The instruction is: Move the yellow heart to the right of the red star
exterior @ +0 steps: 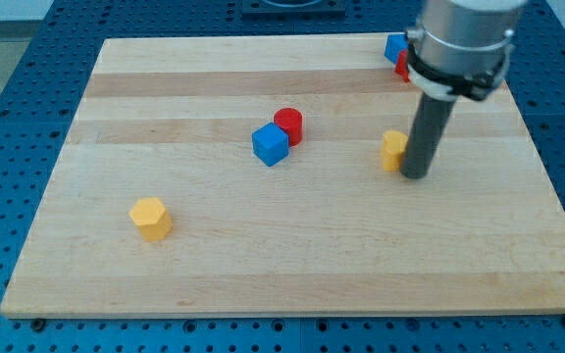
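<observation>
My tip (416, 175) rests on the board at the view's right, touching the right side of a yellow block (392, 150) that is partly hidden by the rod; its shape, likely the heart, cannot be made out fully. A red block (401, 65), probably the red star, is mostly hidden behind the arm's grey body at the view's top right, next to a blue block (394, 46). The yellow block lies below the red one.
A red cylinder (288, 125) and a blue cube (271, 144) touch each other near the board's middle. A yellow hexagon block (151, 218) lies at the lower left. The wooden board (292, 265) sits on a blue perforated table.
</observation>
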Available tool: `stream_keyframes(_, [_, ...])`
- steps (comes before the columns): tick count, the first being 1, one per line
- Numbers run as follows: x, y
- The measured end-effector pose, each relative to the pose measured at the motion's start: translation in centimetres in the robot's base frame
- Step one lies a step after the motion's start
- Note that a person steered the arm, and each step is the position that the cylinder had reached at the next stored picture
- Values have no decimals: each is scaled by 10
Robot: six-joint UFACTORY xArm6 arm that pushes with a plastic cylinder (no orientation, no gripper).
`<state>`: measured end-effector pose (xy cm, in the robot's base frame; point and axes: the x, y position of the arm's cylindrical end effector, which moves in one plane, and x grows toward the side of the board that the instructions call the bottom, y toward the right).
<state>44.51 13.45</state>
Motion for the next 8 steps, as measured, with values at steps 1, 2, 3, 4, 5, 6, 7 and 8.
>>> stream_keyframes(1, [-22,-28])
stream_keyframes(2, [0,-45])
stream_keyframes(3, [-8,-79])
stream_keyframes(4, [-40,-84])
stream_keyframes(5, [-55,-27])
stream_keyframes(6, [-55,26])
stream_keyframes(7, [-37,19])
stream_keyframes(8, [21,7])
